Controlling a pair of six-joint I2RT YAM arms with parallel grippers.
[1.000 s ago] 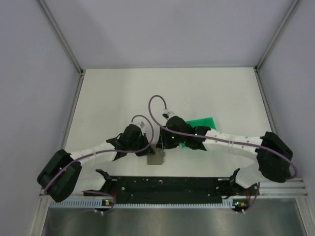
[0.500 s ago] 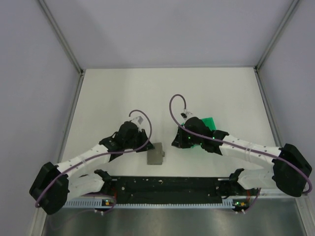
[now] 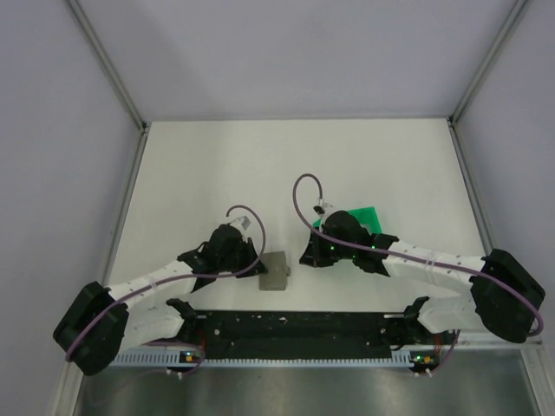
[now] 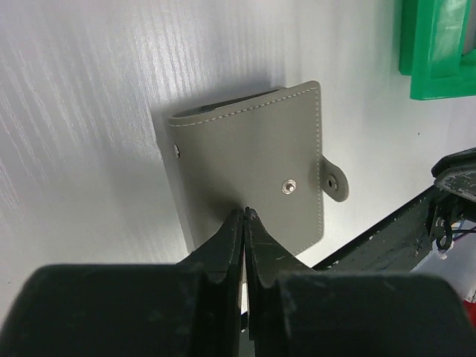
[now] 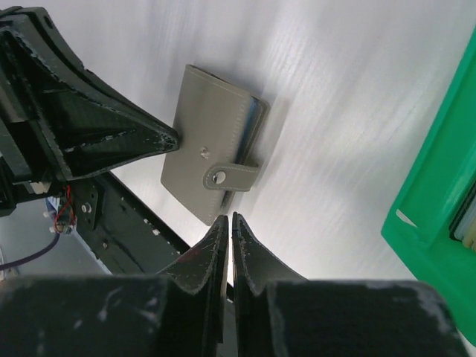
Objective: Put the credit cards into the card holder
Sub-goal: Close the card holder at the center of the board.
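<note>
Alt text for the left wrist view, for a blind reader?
A grey card holder lies closed on the white table, a snap stud on its face and a strap tab at its right edge. The left claw, shut, points at its near edge; a green tray shows top right.

no legible text, label, brand, number or sign on any visible surface

right tool (image 5: 227, 218) closed, just beside card holder (image 5: 210, 152)

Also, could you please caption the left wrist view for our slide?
Shut left gripper at the near edge of the grey card holder.
</note>
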